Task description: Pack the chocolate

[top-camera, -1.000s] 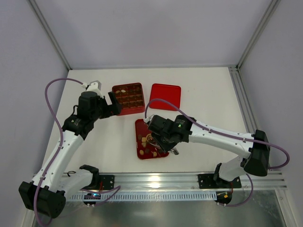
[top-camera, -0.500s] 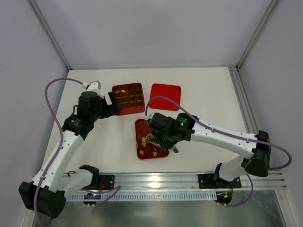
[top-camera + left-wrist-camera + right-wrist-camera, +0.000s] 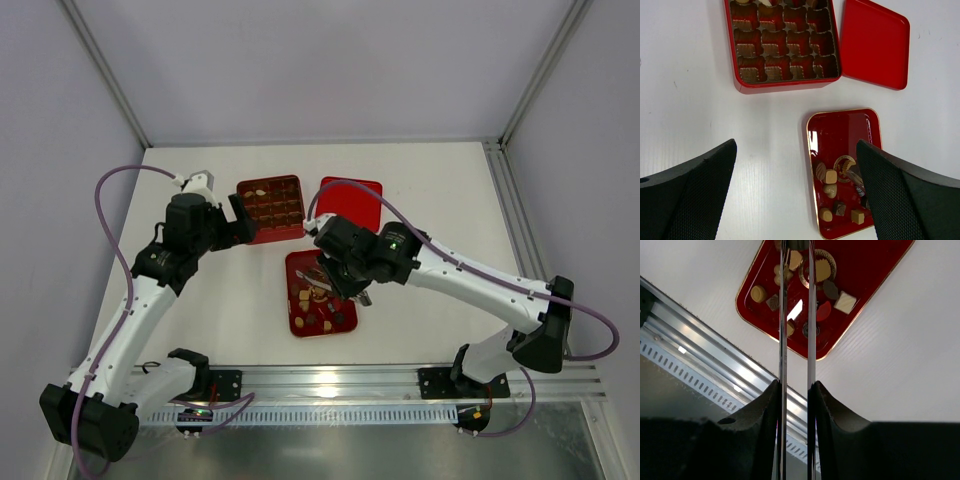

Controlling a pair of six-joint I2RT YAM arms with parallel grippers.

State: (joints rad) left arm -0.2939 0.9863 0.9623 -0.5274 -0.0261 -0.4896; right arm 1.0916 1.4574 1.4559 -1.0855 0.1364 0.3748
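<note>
Several small pieces of chocolate [image 3: 832, 181], brown, tan and cream, lie loose in a shallow red tray [image 3: 840, 132] with a gold rim. The same chocolate [image 3: 790, 270] shows in the right wrist view, on the tray [image 3: 875, 265]. My right gripper [image 3: 794, 385] is shut on metal tongs [image 3: 783, 340]; their two long blades reach out over the tray, with something dark between the tips at the picture's top edge. In the top view the right gripper [image 3: 335, 278] hangs over the tray [image 3: 300, 262]. My left gripper [image 3: 796, 145] is open and empty, above the table beside the compartmented red box [image 3: 782, 45].
The compartmented box [image 3: 271, 208] stands at the back left of the tray, a few pieces in its far row. A flat red lid [image 3: 350, 200] lies to its right. The aluminium rail [image 3: 715, 345] runs along the table's near edge.
My right gripper has moved with the tongs from the tray's near part toward its far end, and the arm has stretched out. The left arm has stayed still.
</note>
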